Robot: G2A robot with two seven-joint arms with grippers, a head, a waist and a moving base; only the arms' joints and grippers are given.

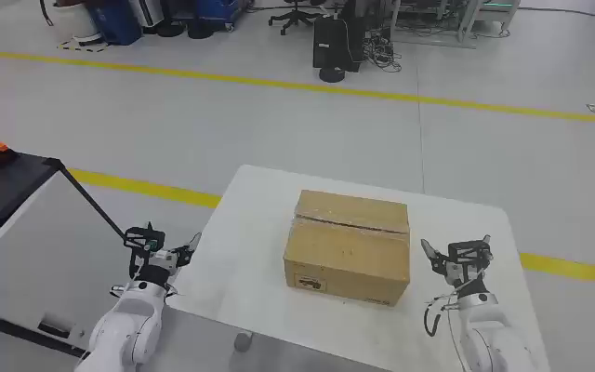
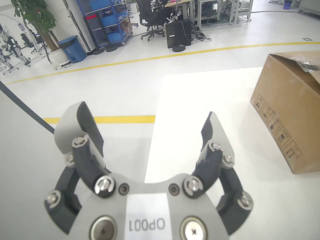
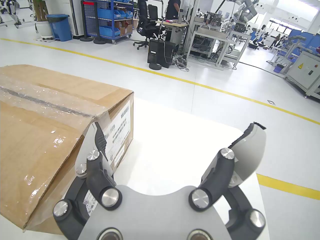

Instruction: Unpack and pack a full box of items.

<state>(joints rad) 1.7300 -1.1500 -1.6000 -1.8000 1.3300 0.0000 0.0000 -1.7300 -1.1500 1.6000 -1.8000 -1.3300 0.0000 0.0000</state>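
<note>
- On the white worktop (image 1: 251, 279), near its middle, a brown cardboard box (image 1: 347, 246) stood with its flaps down.
- Clear tape (image 3: 37, 96) ran along the top seam, wrinkled, and hung over the end facing the right arm. At that corner the flap's edge looked slightly lifted.
- A white label (image 3: 122, 131) sat on that same end.
- Printed symbols (image 2: 277, 128) lined the lower part of the side facing the robot.
- The left gripper (image 2: 147, 116) hung at the worktop's left edge, well apart from the box, which lay off to its right.
- It was spread wide and held nothing. One finger (image 2: 85, 126) was over the floor, the other over the worktop.
- The right gripper (image 3: 175, 128) hung over the worktop on the box's right, near it.
- It too was spread wide with nothing between its jaws.
- Its inner finger (image 3: 98, 136) lay just beside the labelled end. Whether it touched the cardboard could not be told.
- Both grippers pointed away from the robot, toward the room beyond the worktop.
- A yellow line (image 1: 307, 86) crossed the pale floor far behind the box, and a second one passed beneath the worktop.
- Farther back stood a blue shelf (image 2: 107, 18) with blue bins, black chairs (image 2: 150, 13), a blue waste bin (image 2: 72, 48) and a leafy plant (image 2: 27, 6).
</note>
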